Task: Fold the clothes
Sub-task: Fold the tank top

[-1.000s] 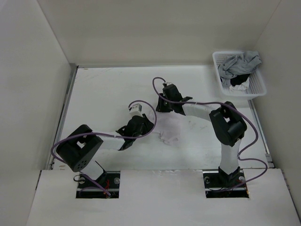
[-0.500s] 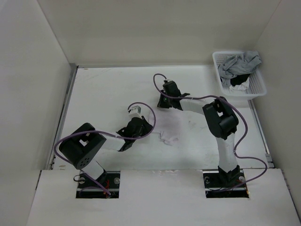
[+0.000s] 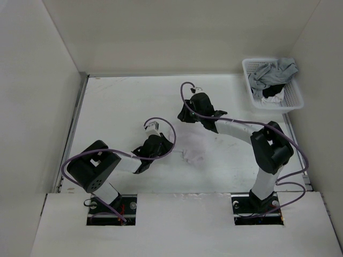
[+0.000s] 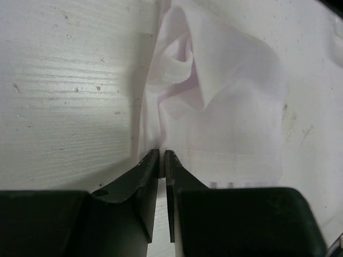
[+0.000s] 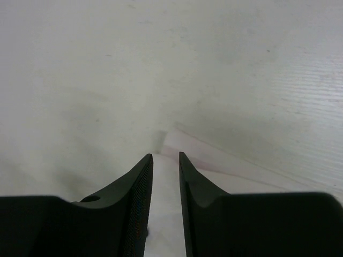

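The clothes (image 3: 194,145) lie crumpled in the middle of the table as a thin white piece, with a bunched fold at the near edge. In the left wrist view the clothes (image 4: 214,101) spread out ahead, folds raised. My left gripper (image 4: 162,153) is shut on the hem at the cloth's left side, and in the top view the left gripper (image 3: 167,145) sits at that edge. My right gripper (image 3: 184,115) hovers at the cloth's far corner. The right gripper (image 5: 165,155) is open, a narrow gap between its jaws, with a flat corner of the clothes (image 5: 225,168) under them.
A white basket (image 3: 293,100) stands at the far right corner, holding a grey garment (image 3: 274,70) and a small black garment (image 3: 270,91). White walls close in the table on the left, far and right sides. Purple cables loop over both arms.
The left gripper has closed on the cloth's hem and pulled back slightly. The right gripper has stayed slightly open, shifted a little farther away, and its elbow has swung right.
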Robot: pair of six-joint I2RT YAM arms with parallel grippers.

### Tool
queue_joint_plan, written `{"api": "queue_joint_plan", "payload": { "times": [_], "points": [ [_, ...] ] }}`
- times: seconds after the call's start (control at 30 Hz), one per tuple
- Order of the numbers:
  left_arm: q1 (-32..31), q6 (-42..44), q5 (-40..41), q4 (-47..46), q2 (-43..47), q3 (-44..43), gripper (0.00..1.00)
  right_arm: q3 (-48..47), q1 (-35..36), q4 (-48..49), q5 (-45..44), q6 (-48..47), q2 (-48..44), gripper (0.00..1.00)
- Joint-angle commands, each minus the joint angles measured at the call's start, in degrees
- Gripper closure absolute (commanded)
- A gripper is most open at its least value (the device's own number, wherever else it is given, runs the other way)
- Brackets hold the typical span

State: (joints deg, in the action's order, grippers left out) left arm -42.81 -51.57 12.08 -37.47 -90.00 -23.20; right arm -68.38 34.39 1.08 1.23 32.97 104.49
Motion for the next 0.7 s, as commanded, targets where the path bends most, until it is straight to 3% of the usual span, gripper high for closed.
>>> {"api": "queue_joint_plan", "payload": {
  "times": [0.0, 0.37, 0.67],
  "points": [
    [-0.2, -0.8, -0.4, -2.6, 1.8, 1.1, 0.9, 1.7, 2.7, 3.1, 0.2, -0.2, -1.6, 0.69],
    [-0.2, -0.9, 0.1, -3.3, 2.5, 1.7, 0.9, -0.3, 5.6, 3.0, 2.5, 0.4, 4.1, 0.59],
    [-0.2, -2.0, 0.1, -4.5, 2.1, 2.9, 0.91, -5.5, 4.6, 0.6, 3.4, 1.5, 10.6, 0.81]
  ]
}}
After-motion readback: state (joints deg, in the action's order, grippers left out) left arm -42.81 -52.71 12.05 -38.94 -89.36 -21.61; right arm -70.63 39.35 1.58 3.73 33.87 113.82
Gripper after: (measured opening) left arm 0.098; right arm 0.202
